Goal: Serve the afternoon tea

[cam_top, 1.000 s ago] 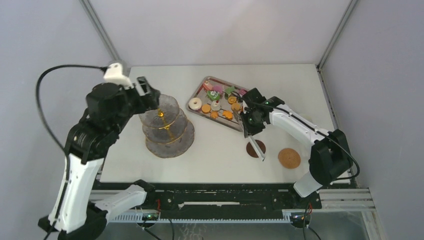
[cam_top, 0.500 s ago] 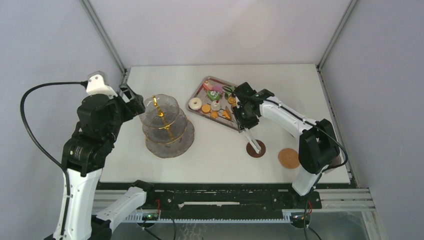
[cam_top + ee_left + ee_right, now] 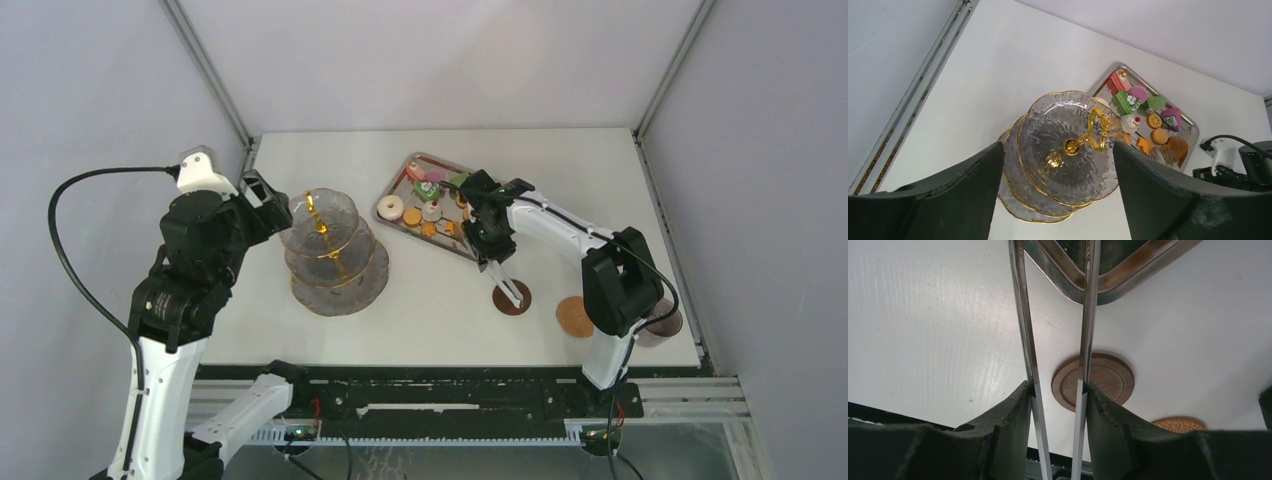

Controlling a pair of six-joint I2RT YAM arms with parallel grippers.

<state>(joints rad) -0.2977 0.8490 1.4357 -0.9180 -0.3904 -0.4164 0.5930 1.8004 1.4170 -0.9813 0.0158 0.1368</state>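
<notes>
The three-tier glass stand (image 3: 335, 245) with its gold pole stands left of centre, its tiers bare (image 3: 1068, 160). My left gripper (image 3: 268, 200) hovers open beside and above its top tier, holding nothing (image 3: 1057, 145). Small cakes (image 3: 432, 185), orange cookies (image 3: 412, 216) and a white donut (image 3: 390, 207) lie on the steel tray (image 3: 395, 183). My right gripper (image 3: 490, 228) is at the tray's near corner, holding the long metal tongs (image 3: 1020, 315), whose two arms stand apart. The tongs' far ends over the tray are cut off from the right wrist view.
A brown wooden coaster (image 3: 512, 298) lies under the tongs' tail end. A woven coaster (image 3: 573, 315) lies right of it, partly behind the right arm. A cup (image 3: 665, 325) stands at the table's right near corner. The frame rail runs along the table's left edge.
My left gripper drew back left off the stand's top, then held. The right gripper stayed by the tray's near corner, and its fingers eased apart with the tongs.
</notes>
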